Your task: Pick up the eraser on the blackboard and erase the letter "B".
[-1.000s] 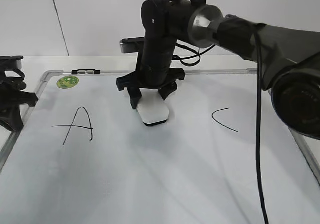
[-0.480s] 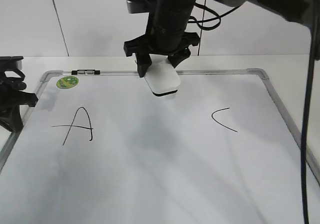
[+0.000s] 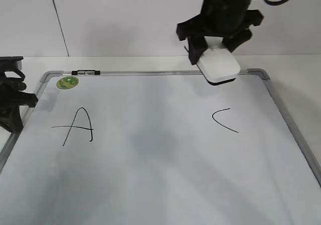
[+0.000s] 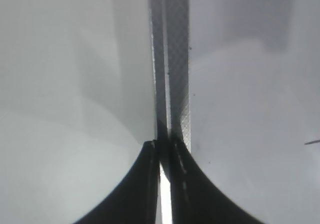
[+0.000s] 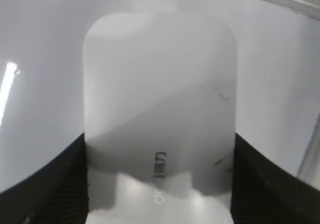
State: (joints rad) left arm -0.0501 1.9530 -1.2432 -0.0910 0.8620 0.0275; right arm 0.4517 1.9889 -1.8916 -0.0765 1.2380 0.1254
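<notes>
My right gripper (image 3: 215, 49) is shut on the white eraser (image 3: 218, 67) and holds it in the air above the far right edge of the blackboard (image 3: 150, 180). The eraser (image 5: 160, 109) fills the right wrist view, clamped between both black jaws (image 5: 160, 184). No letter "B" shows on the board; the spot between the black "A" (image 3: 77, 126) and the curved "C" stroke (image 3: 224, 119) is bare. My left gripper (image 3: 10, 102) rests at the board's left edge; in the left wrist view its jaws (image 4: 164, 149) are shut and empty over the board frame (image 4: 175, 59).
A round green sticker (image 3: 67, 82) sits at the board's far left corner. The grey frame's far right corner (image 3: 261, 74) lies just to the right of the held eraser. White wall stands behind the table.
My right gripper has lifted the eraser off the middle of the board and carried it up and to the right, toward the far right corner. The left arm has not moved.
</notes>
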